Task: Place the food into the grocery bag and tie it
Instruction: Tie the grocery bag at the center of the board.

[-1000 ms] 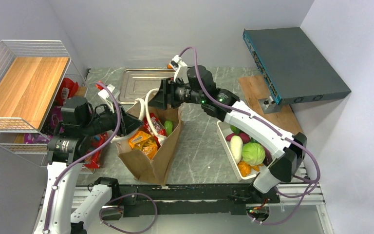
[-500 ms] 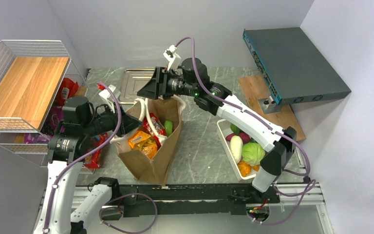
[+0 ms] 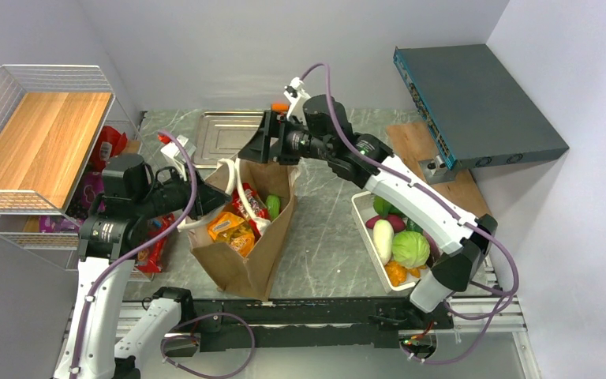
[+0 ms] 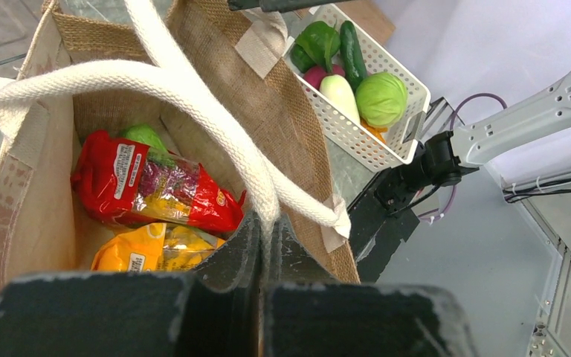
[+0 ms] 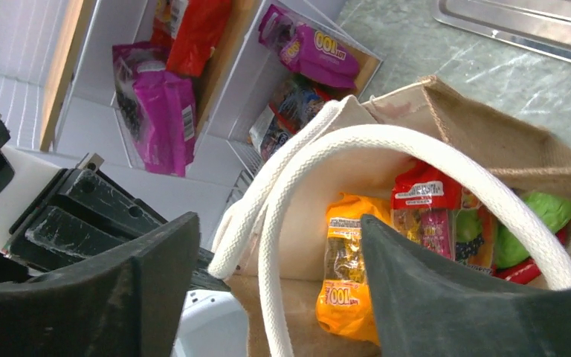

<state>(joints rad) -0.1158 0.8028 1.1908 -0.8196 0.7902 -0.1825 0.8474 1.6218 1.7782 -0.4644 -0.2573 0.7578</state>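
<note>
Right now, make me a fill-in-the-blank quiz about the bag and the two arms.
The left end effector is shut on a white ____ of the grocery bag.
The right end effector hovers above the bag, jaws ____.
Inside the bag, an orange packet lies beside a ____ packet.
The cabbage sits in a white ____.
Missing words: handle; open; red; basket.

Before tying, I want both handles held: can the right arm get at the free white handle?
Likely yes: its open fingers hover over the bag, the handle arching just below, nothing blocking.
</note>
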